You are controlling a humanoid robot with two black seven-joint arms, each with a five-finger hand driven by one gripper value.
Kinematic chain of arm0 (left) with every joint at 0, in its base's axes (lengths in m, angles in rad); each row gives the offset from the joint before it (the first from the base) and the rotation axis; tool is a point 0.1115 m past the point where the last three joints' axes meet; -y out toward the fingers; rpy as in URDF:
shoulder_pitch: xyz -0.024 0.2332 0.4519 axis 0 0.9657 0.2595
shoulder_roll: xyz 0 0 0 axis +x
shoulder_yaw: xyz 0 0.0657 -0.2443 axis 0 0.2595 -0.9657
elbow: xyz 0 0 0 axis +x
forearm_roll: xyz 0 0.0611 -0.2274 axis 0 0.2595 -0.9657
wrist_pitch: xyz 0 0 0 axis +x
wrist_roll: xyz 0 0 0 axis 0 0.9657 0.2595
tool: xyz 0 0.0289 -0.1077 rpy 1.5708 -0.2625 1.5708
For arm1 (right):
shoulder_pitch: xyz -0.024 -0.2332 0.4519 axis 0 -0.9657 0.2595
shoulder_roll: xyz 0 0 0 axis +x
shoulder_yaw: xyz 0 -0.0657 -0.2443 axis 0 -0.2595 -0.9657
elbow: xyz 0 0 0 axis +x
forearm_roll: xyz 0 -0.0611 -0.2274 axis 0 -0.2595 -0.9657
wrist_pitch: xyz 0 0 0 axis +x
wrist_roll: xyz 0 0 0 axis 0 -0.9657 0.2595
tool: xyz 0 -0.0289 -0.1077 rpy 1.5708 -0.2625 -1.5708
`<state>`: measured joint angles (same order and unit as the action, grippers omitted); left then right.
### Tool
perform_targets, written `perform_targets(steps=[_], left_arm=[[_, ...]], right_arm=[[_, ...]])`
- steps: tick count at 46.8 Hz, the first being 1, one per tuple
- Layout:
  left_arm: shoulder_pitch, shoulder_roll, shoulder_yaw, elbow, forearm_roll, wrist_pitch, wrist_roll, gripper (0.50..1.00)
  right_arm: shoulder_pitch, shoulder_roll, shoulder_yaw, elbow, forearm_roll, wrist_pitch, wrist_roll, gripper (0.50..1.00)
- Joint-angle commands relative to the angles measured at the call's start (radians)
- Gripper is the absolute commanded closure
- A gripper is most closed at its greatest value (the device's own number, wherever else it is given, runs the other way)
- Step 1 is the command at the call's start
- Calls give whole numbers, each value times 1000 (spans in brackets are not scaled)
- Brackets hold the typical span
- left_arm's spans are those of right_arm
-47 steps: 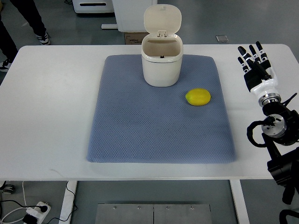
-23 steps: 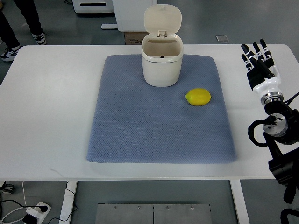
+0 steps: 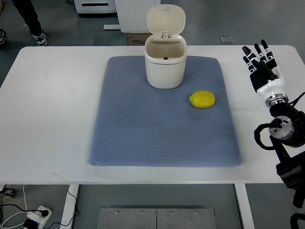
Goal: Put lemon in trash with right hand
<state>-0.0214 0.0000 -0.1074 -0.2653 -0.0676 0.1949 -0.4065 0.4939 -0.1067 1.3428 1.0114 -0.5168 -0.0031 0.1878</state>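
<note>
The lemon (image 3: 202, 99) lies on the blue mat (image 3: 162, 129), toward the mat's right side and a little beyond its middle line, away from the robot; its long axis runs nearly left to right across the picture, with the ends pointing toward the mat's left and right edges, the right end tipped very slightly up the picture; nothing touches it. The trash bin (image 3: 165, 67) stands upright on the far part of the mat, near the far edge; its lid (image 3: 165, 20) is swung up and back on the hinge, so the mouth is open and the inside wall shows; the lemon sits near the bin, to its right and closer to the robot, with a strip of bare mat between them.

The right hand (image 3: 263, 69) shows over the white table (image 3: 52, 114) at the right edge, off the mat and well apart from the lemon; its arm comes up from the lower right corner; the fingers (image 3: 253, 55) are stretched out straight and slightly fanned, pointing away from the robot, and they grasp nothing. The dark wrist joints and a loop of black cable sit below it along the table's right edge.

Beyond the table, at the upper left corner, a person's leg and shoe (image 3: 39, 37) stand on the grey floor; a power strip (image 3: 34, 217) with cords lies on the floor at the lower left.
</note>
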Motion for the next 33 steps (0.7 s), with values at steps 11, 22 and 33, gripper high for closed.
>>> perform_targets(steps=[11,22,33], left_arm=[[0,0,0,0,0,0,0,500],[0,0,0,0,0,0,0,500],[0,0,0,0,0,0,0,500]], right_arm=[[-14,-30,-24,-1,-6,46,-19,502],[-31,-45,-36,-1,-63,52,-1,502],[-31,-88,-145,-13,-158,52,84,505]])
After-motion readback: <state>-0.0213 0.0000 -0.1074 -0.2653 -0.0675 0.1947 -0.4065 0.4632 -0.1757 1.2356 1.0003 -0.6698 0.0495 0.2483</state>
